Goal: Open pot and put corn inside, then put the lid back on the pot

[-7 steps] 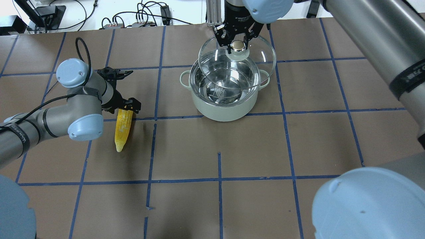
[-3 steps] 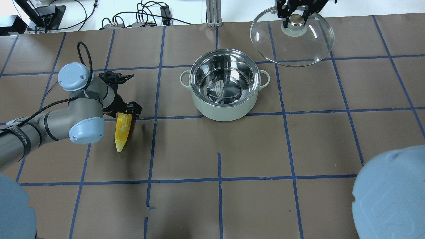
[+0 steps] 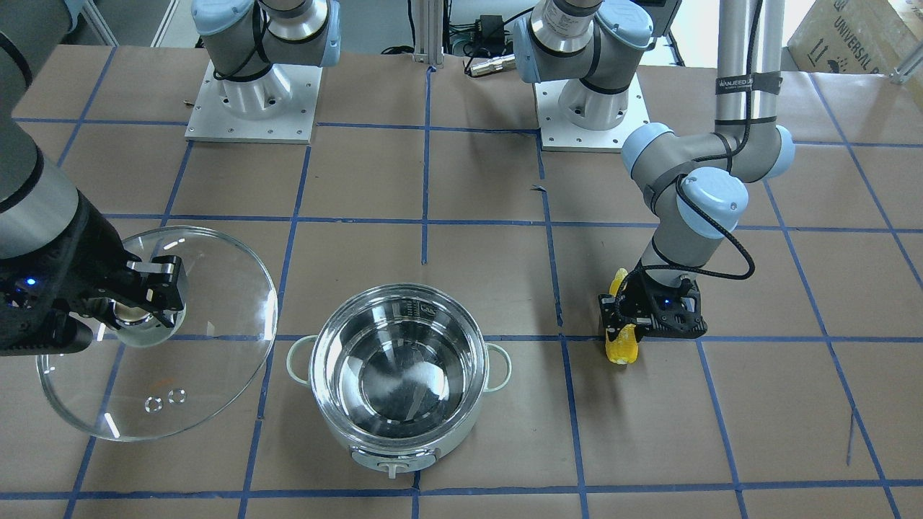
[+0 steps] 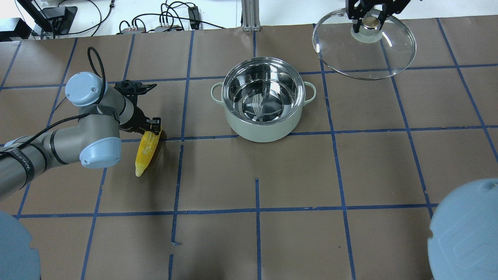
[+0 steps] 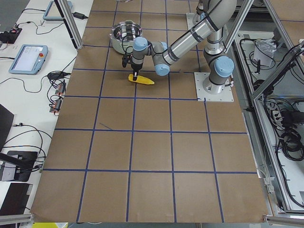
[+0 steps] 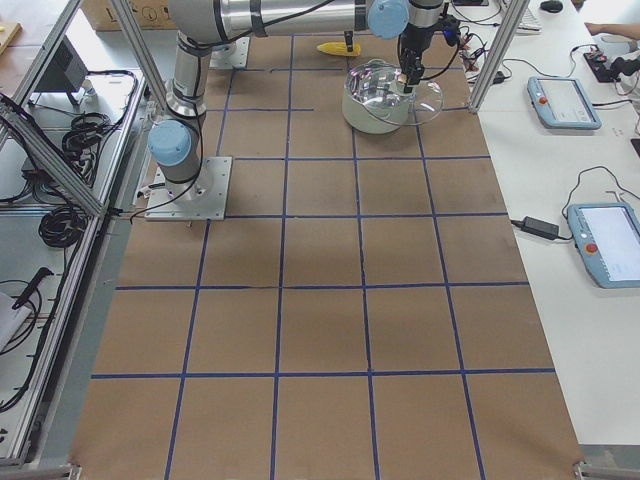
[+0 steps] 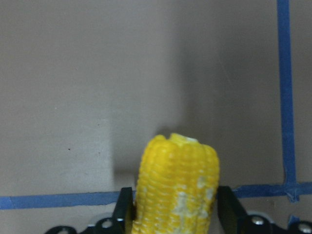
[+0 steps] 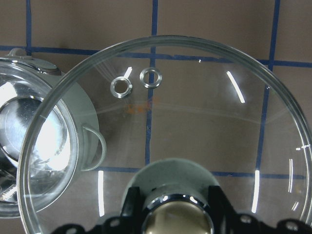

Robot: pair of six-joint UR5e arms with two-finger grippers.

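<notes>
The pot (image 4: pixel 264 130) stands open at the table's middle, also in the front view (image 3: pixel 316 371); its steel inside is bare. The yellow corn (image 4: pixel 146 151) lies to its left, tilted, pointed end toward me. My left gripper (image 4: pixel 152 129) is shut on the corn's thick end, with a finger on each side in the left wrist view (image 7: pixel 178 214). My right gripper (image 4: pixel 369 24) is shut on the knob of the glass lid (image 4: pixel 363 58) and holds it in the air to the far right of the pot, as the front view (image 3: pixel 159 360) shows.
Brown paper with blue tape lines covers the table (image 4: pixel 256 233). Cables and boxes lie past the far edge (image 4: pixel 163 23). An aluminium post (image 4: pixel 249 15) stands behind the pot. The arm bases (image 3: pixel 591 108) are bolted at my side.
My right gripper has carried the lid from above the pot off to the far right. The corn's thick end has swung right as my left gripper closed; its tip has stayed put.
</notes>
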